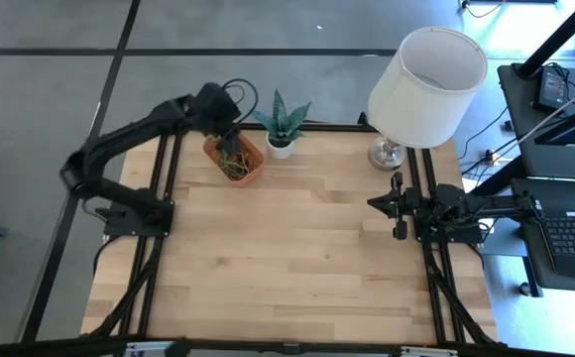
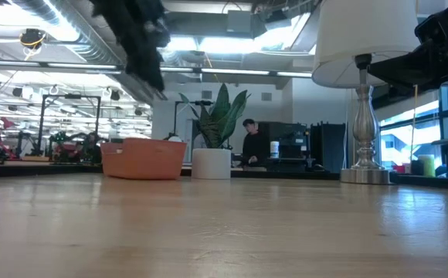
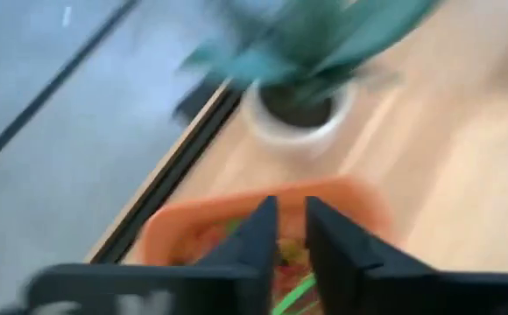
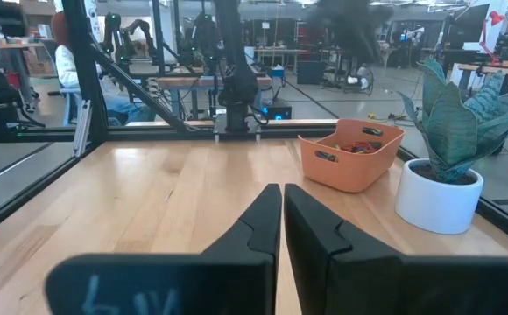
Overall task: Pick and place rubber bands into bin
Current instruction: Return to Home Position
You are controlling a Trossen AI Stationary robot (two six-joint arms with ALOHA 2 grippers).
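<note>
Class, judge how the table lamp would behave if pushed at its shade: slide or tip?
The lamp probably tips rather than slides: its wide shade sits high over a small base. The base looks metallic, so perhaps heavy.

Orange bin [image 4: 350, 173]; white pot [image 4: 438, 203]; green plant [image 4: 451, 122]; white lampshade [image 1: 426, 74].

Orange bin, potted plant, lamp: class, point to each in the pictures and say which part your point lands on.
Orange bin [image 4: 350, 171]: right wrist view, its near outer wall.
Potted plant [image 1: 284, 117]: high view, its green leaves.
Lamp [image 1: 411, 99]: high view, the white shade's side.
</note>
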